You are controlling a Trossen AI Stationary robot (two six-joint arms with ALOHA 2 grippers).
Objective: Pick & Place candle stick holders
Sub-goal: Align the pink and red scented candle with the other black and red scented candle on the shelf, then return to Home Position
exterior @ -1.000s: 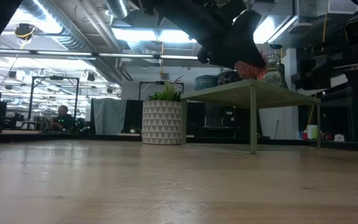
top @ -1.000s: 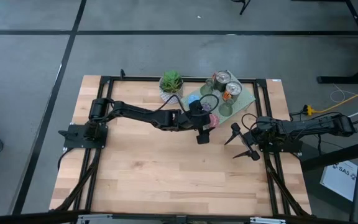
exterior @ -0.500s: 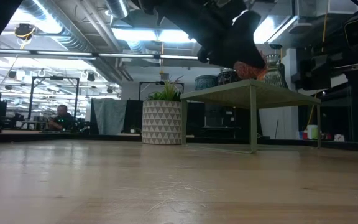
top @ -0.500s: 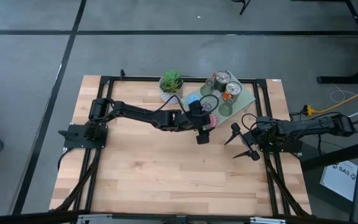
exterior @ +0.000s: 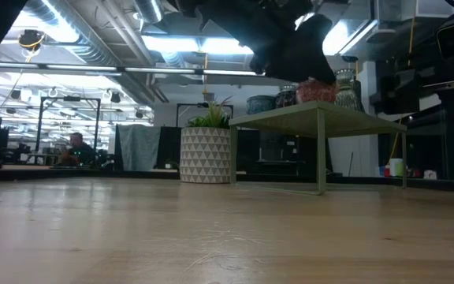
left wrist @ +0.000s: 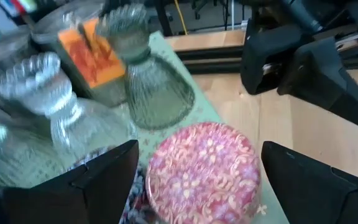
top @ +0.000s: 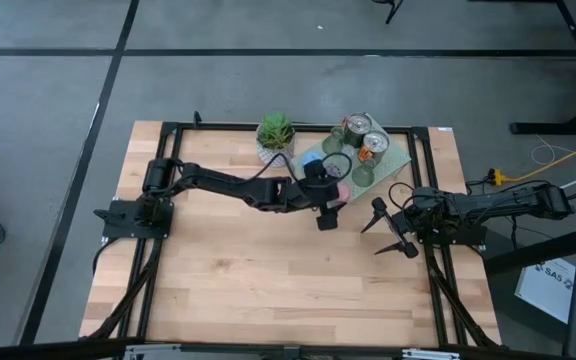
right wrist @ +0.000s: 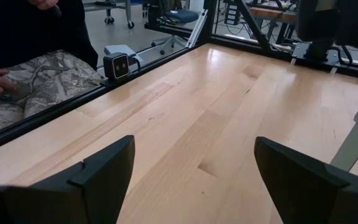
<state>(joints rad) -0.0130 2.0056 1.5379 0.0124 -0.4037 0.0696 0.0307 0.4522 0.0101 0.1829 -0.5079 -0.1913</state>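
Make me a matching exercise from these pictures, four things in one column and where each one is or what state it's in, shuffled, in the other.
Things:
1. pink holder
2. plant
3. left gripper
4. right gripper

Places or states:
A. open, over bare wood near the table's right edge
B. on the green stand, between open fingers
C. in a white patterned pot beside the stand
D. open, at the stand's near edge

Pairs: 1-B, 2-C, 3-D, 4-A
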